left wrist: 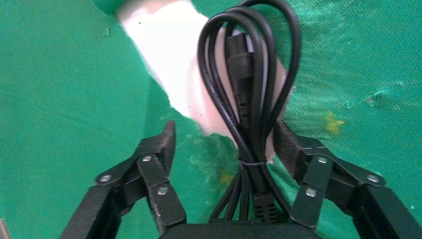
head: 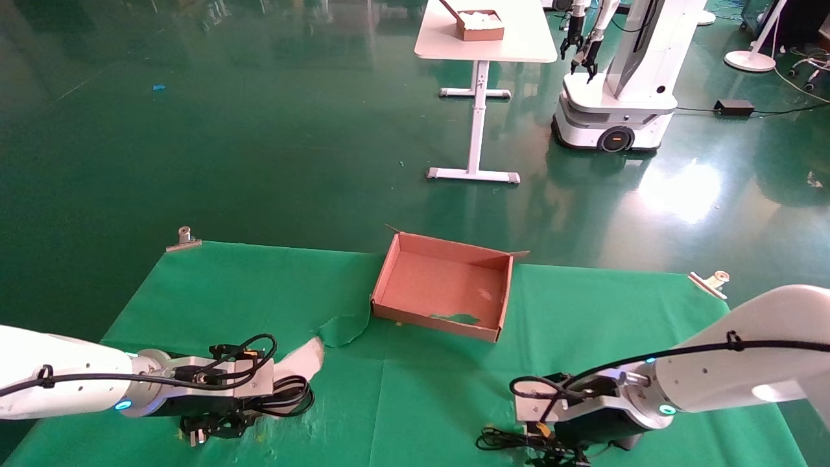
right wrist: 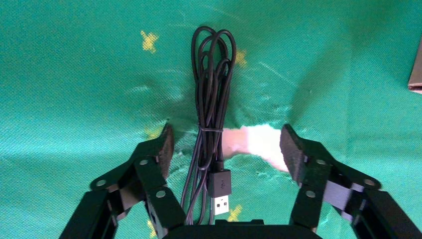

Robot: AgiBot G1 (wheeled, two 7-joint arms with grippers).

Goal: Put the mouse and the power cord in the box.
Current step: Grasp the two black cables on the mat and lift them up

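The power cord (left wrist: pixel 249 99) is a thick black looped bundle tied with a thin band, lying on the green cloth at the table's near left (head: pixel 288 395); its pronged plug (head: pixel 194 436) pokes out toward the front. My left gripper (left wrist: pixel 225 137) stands open, straddling the bundle, which lies close to one finger. The mouse shows only as a thin coiled cable (right wrist: pixel 211 84) with a silver USB plug (right wrist: pixel 219 191); its body is hidden. Over that cable my right gripper (right wrist: pixel 227 135) hangs open at the near right (head: pixel 564 428). The box (head: pixel 389 279), reddish-brown with a torn notch, sits empty mid-table.
The green cloth is torn, baring white table (head: pixel 305 360) by the left gripper and another white patch (right wrist: pixel 254 142) between the right fingers. Metal clips (head: pixel 185 237) (head: pixel 710 282) hold the far corners. Beyond stand a white table (head: pixel 483 45) and another robot (head: pixel 616 91).
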